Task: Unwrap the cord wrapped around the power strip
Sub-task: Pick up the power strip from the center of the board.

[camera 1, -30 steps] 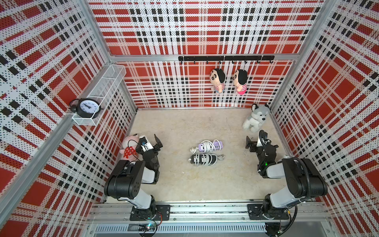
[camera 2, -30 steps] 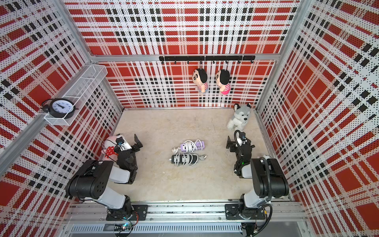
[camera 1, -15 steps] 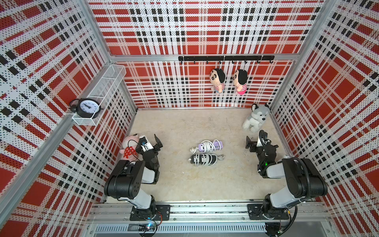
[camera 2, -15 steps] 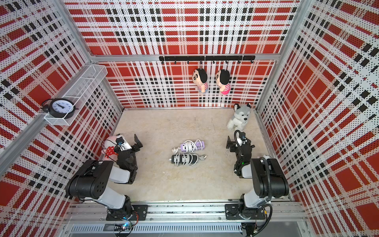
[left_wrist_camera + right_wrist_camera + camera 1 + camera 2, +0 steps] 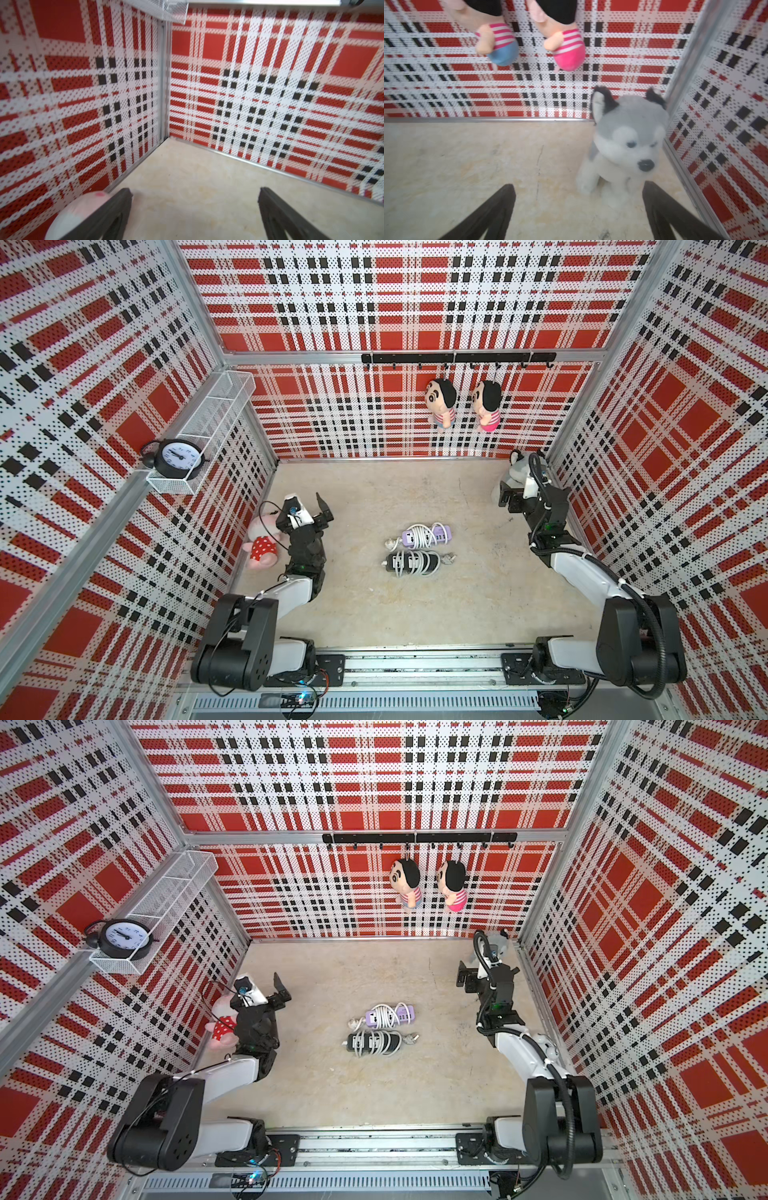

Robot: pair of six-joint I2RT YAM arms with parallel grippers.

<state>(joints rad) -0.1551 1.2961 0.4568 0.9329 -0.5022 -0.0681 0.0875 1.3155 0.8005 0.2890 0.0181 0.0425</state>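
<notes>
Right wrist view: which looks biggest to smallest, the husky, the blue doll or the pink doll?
1. husky, largest, though nearest the camera.
2. blue doll and pink doll: alike, both cut off at the edge, so unranked.

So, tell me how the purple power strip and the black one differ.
The purple power strip lies nearer the back wall; the black power strip nearer the base rail. The purple one's plug points toward the left arm; the black one's plug toward the right arm. Both lie flat, side by side, wrapped in pale cord.
</notes>
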